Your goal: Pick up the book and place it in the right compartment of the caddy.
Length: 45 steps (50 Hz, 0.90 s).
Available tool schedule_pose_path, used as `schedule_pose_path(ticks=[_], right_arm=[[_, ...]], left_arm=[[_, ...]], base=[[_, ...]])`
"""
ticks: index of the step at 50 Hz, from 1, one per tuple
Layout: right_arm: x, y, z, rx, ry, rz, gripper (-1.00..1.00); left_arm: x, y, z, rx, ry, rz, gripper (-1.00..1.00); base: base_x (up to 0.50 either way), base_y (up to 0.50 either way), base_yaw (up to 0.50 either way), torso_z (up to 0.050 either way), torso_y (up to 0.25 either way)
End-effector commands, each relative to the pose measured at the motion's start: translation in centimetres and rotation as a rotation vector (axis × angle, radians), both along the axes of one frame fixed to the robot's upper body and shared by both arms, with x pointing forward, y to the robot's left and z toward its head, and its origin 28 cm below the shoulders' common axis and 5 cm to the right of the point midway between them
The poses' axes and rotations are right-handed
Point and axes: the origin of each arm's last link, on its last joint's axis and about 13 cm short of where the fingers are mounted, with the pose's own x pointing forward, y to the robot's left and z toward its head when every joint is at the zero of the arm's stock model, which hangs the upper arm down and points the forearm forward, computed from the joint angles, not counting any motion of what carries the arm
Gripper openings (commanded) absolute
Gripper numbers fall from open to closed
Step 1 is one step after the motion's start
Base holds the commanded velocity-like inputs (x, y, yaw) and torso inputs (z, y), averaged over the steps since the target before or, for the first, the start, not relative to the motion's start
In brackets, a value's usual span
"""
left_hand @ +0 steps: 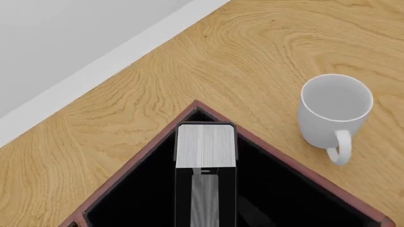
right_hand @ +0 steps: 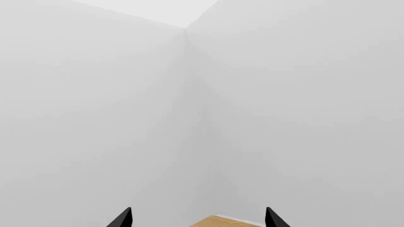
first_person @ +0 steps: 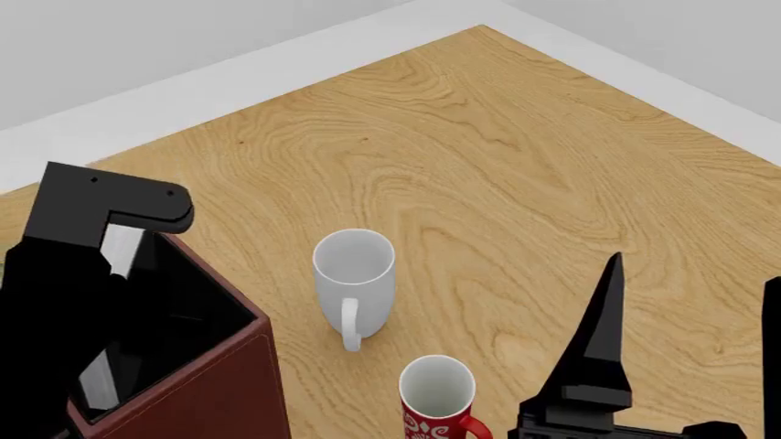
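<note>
Left arm is over the caddy (first_person: 232, 384), and the book (left_hand: 205, 146) stands upright, white page edges up, still held by the gripper, not yet set down in the right compartment (left_hand: 277, 198). The book's long axis runs straight down from the left gripper (left_hand: 205, 198), whose fingers appear pressed against its covers, though only partly shown. This arm is clearly the nearer one; lowering the book in and letting go looks like what remains. The right gripper (right_hand: 198, 220) idles well away from the caddy, aimed at the wall, tips spread and empty. A red patterned mug (first_person: 437, 402) sits beside the white one.
</note>
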Motion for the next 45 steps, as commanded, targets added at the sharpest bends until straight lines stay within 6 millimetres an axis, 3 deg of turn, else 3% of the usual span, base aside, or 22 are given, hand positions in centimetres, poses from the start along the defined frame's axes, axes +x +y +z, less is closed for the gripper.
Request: schedule_pose_path(ticks=[1,19,30,31,45], right_arm=[[0.0,0.0,-0.1,-0.002,0.002,0.0,1.0],[0.2,0.2,-0.2,-0.007,0.009,0.002,1.0],[0.2,0.1,-0.2,-0.005,0.01,0.003,1.0],[0.2,0.1,-0.2,-0.005,0.01,0.003,1.0],[0.2,0.1,-0.2,-0.005,0.008,0.003,1.0]], left_arm=[[0.7,0.2,-0.4,0.01,-0.04,0.032,-1.0],[1.3,0.6,-2.4,0.022,-0.011,0.062,-1.0],[1.6,0.7,-2.6,0.02,-0.009,0.07,-1.0],[1.6,0.8,-2.6,0.026,-0.011,0.069,1.0],[1.6,0.8,-2.6,0.033,-0.019,0.071,1.0]], base=[[0.0,0.0,0.0,0.0,0.011],[0.0,0.0,0.0,0.0,0.001],[0.0,0.0,0.0,0.001,0.002],[0.0,0.0,0.0,0.0,0.0],[0.0,0.0,0.0,0.0,0.0]])
